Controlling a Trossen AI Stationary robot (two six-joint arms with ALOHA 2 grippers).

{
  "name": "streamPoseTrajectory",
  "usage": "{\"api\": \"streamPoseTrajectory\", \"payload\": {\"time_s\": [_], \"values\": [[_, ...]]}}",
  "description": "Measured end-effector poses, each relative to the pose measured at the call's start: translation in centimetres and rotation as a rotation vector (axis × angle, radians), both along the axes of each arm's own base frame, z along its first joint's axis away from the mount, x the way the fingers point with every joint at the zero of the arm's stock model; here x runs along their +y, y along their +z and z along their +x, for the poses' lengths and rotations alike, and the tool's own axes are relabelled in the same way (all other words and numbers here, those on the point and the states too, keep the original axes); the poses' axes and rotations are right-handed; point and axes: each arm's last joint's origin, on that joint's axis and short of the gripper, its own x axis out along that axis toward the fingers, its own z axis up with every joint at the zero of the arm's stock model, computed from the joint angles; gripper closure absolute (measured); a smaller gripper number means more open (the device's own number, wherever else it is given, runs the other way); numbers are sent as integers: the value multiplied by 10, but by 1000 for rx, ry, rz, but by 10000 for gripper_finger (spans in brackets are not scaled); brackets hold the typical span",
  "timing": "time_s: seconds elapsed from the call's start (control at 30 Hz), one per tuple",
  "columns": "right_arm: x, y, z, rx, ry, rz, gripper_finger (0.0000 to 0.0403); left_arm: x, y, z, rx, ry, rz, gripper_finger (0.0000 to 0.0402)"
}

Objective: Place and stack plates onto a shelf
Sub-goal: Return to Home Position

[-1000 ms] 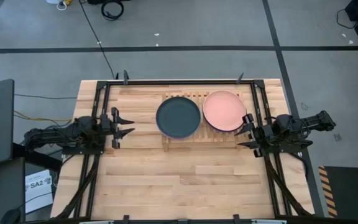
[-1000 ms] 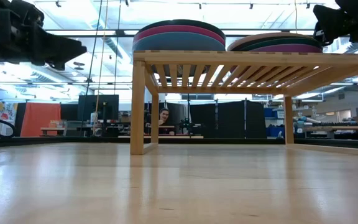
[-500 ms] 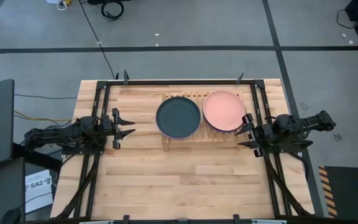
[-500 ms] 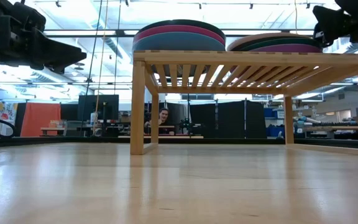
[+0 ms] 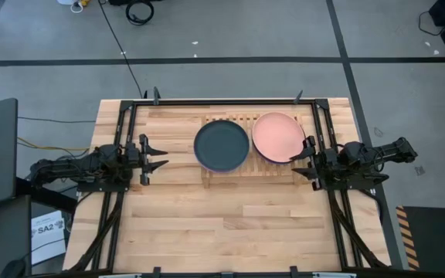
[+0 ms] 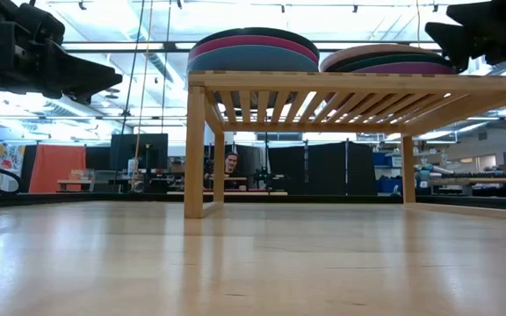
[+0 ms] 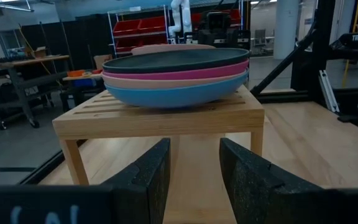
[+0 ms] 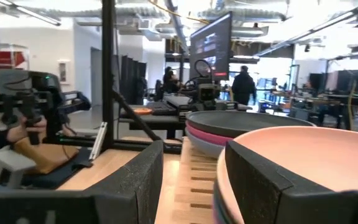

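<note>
Wooden shelf (image 5: pixel 246 176) is seen loaded with two stacks of plates; stacking is not judged done, with the right arm still moving in to the pink-topped stack. The charcoal-topped stack (image 5: pixel 222 145) lies well ahead of the left pincer (image 5: pixel 159 157), which is held apart and empty. The pink-topped stack (image 5: pixel 279 137) lies just in front of the right pincer (image 5: pixel 300 161), likewise apart.

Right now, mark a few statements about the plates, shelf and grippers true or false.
1. The left stack and right stack both sit on the shelf. True.
2. The right stack is topped in blue. False: its top is salmon pink.
3. The left gripper holds a plate. False: it is open and empty, left of the shelf.
4. The right gripper is open, beside the right stack. True.
5. The left stack has a dark top. True.
</note>
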Motion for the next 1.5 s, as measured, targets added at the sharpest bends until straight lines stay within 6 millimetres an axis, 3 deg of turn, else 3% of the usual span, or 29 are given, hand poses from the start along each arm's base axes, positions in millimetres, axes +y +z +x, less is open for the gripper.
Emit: {"api": "streamPoseTrajectory", "payload": {"time_s": [0.37, 1.5], "values": [[-5, 2, 0, -11, -177, 50, 224, 0, 0, 0, 2, 0, 0, 257], [-5, 0, 0, 4, -173, 26, 224, 0, 0, 0, 3, 0, -8, 257]]}}
